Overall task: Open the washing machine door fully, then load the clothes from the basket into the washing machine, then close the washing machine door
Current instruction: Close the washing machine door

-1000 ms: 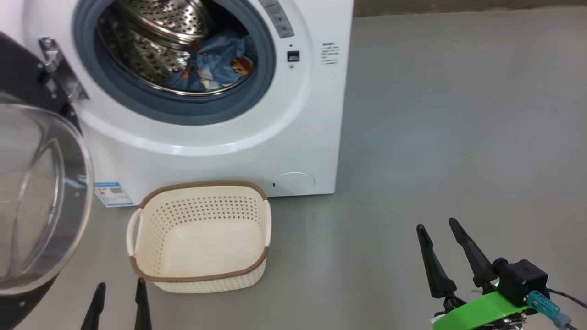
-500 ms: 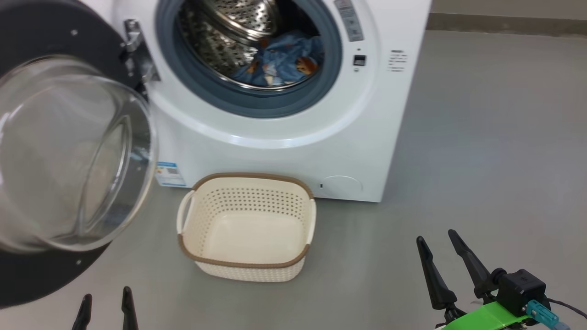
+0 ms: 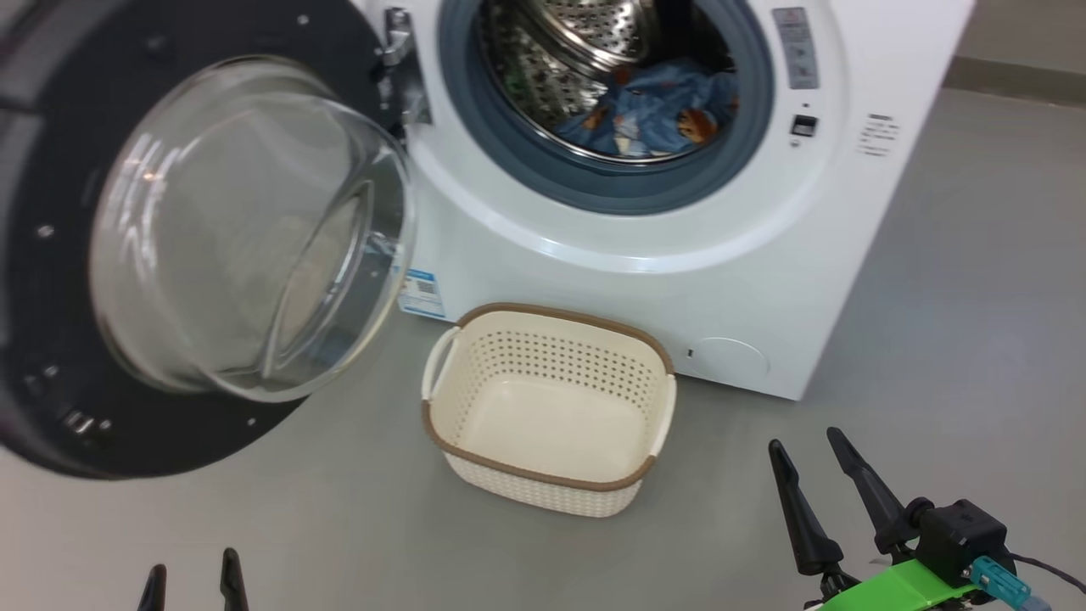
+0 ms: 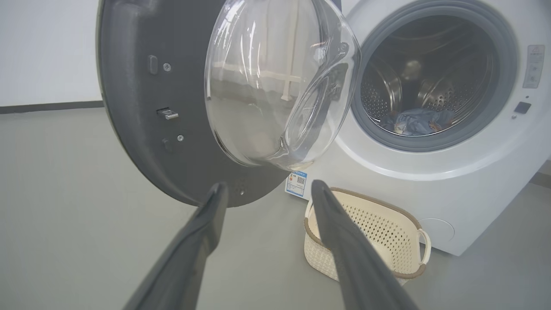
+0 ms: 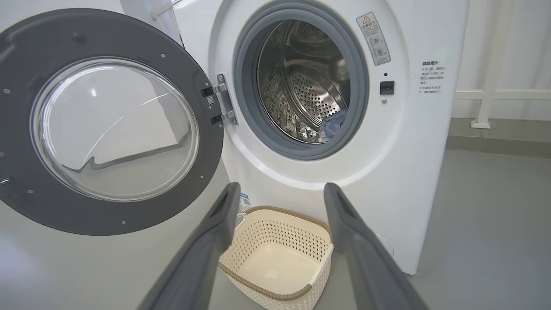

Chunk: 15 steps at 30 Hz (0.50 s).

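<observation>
- The washing machine door (image 3: 42, 255) stands swung wide open at ten o'clock from the basket (image 3: 543, 495), its glass bowl bulging outward.
- The clothes (image 3: 657, 114) lie in the drum (image 3: 543, 51) of the washing machine (image 3: 645, 280) (a blue heap with orange-brown prints), at twelve o'clock from the basket.
- The basket sits on the grey floor (image 3: 933, 339) just before the machine, its cream bottom bare.
- The left gripper (image 3: 193, 562) hangs at seven o'clock from the basket, fingers spread, holding nothing.
- The right gripper (image 3: 803, 437) is at four o'clock, fingers likewise apart, touching nothing.
</observation>
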Motion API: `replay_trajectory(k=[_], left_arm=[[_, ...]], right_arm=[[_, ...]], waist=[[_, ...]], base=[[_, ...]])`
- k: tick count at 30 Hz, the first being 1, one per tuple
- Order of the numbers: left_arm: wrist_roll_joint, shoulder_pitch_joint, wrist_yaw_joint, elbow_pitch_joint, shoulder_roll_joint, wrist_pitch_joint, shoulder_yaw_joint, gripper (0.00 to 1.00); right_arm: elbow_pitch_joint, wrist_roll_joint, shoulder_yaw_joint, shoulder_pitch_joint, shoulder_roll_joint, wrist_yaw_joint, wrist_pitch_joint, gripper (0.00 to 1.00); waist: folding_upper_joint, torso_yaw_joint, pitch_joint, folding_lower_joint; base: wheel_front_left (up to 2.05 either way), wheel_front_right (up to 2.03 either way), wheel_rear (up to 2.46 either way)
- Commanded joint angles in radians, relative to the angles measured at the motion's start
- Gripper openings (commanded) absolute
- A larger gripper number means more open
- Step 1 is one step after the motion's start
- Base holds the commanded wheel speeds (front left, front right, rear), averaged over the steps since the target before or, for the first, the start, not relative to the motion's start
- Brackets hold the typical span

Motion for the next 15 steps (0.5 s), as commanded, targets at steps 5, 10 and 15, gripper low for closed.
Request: replay_trajectory(k=[5, 10, 15], left_arm=[[0.001, -0.004, 0.004, -0.015, 0.009, -0.004, 0.05, 1.0], [-0.019, 0.009, 0.022, -0.033, 0.009, -0.004, 0.078, 1.0], [-0.04, 0.019, 0.048, -0.055, 0.009, -0.004, 0.088, 1.0]], right_arm=[[-0.017, -0.014, 0.031, -0.01, 0.008, 0.006, -0.005, 1.0], [-0.01, -0.015, 0.063, -0.034, 0.01, 0.006, -0.005, 1.0], [0.003, -0.011, 0.09, -0.07, -0.002, 0.006, -0.005, 1.0]], waist=[[0.0, 0.109, -0.027, 0.0], [0.0, 0.132, -0.01, 0.0], [0.0, 0.145, 0.011, 0.0]], base=[[0.0, 0.0, 0.0], [0.0, 0.0, 0.0], [0.0, 0.0, 0.0]])
